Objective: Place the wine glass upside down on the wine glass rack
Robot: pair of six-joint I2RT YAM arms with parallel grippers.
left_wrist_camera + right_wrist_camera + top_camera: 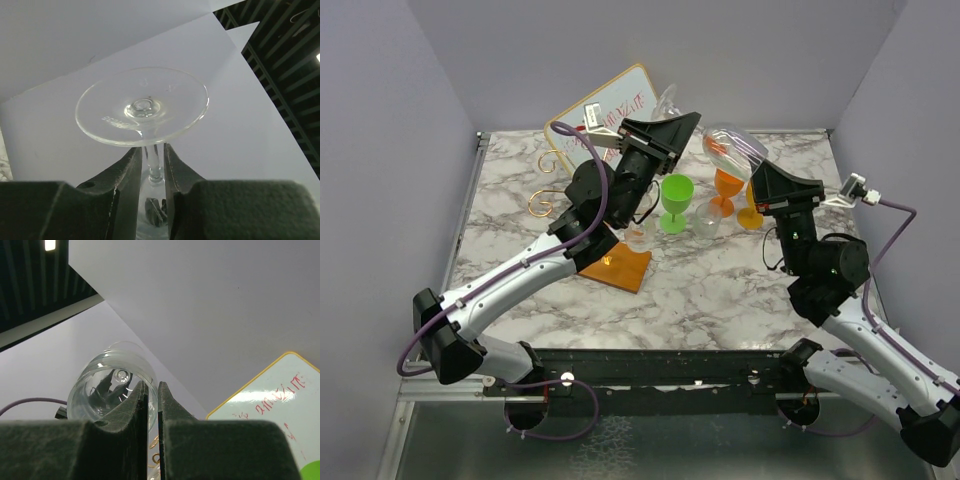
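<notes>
1. Left tool (153,150), one of two, is clenched on the stem of a clear wine glass (730,143), just under its foot.
2. One rack (625,268) stands on the worktop (720,290) at left, under the left arm. The wine glass hangs tilted in the air to its right.
3. One whiteboard (620,100) carries red writing, too blurred to read.
4. Raised lettering on the foot is unreadable.
5. One green glass (675,200) stands mid-worktop. The orange glasses (728,183) beside it are partly hidden, so their count is unclear.
6. Right tool (152,386) pinches the bowl's rim.
</notes>
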